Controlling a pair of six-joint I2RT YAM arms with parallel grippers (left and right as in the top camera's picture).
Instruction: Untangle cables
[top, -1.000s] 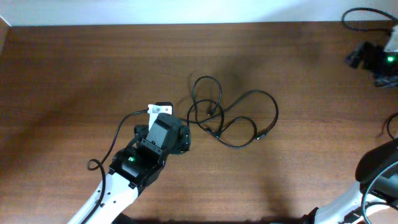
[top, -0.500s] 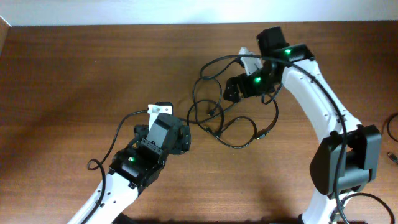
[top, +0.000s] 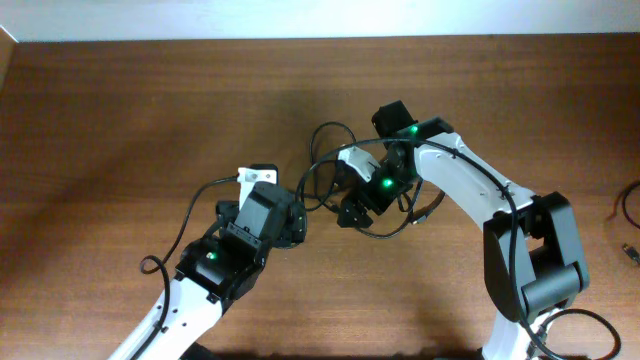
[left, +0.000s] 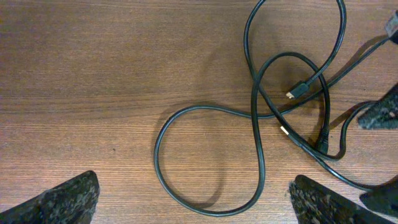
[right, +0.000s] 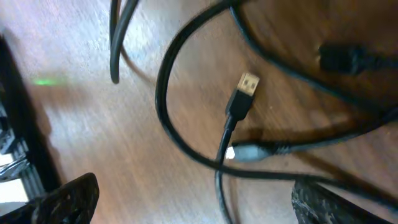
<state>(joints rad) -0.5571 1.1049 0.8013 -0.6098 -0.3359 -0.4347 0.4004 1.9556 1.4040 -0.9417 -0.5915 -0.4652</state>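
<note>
The thin black cables (top: 327, 126) lie tangled in loops on the wooden table at centre. My left gripper (top: 297, 223) is open and empty just left of the tangle. In the left wrist view a cable loop (left: 255, 124) lies between and ahead of its fingers (left: 193, 186), with a small plug end (left: 298, 91) beyond. My right gripper (top: 351, 207) is open and low over the middle of the tangle. In the right wrist view, a gold-tipped plug (right: 247, 84) and crossing cords lie just ahead of its fingers (right: 196, 186); nothing is held.
The wooden table (top: 120, 120) stretches left and toward the back edge, where a white wall begins. The right arm (top: 470, 180) reaches over the right part of the tangle. A thicker black wire loops beside the left arm (top: 185, 235).
The right arm came into view from the right, swung over the cables, and has now moved down and left onto the middle of the tangle. The left arm has not moved.
</note>
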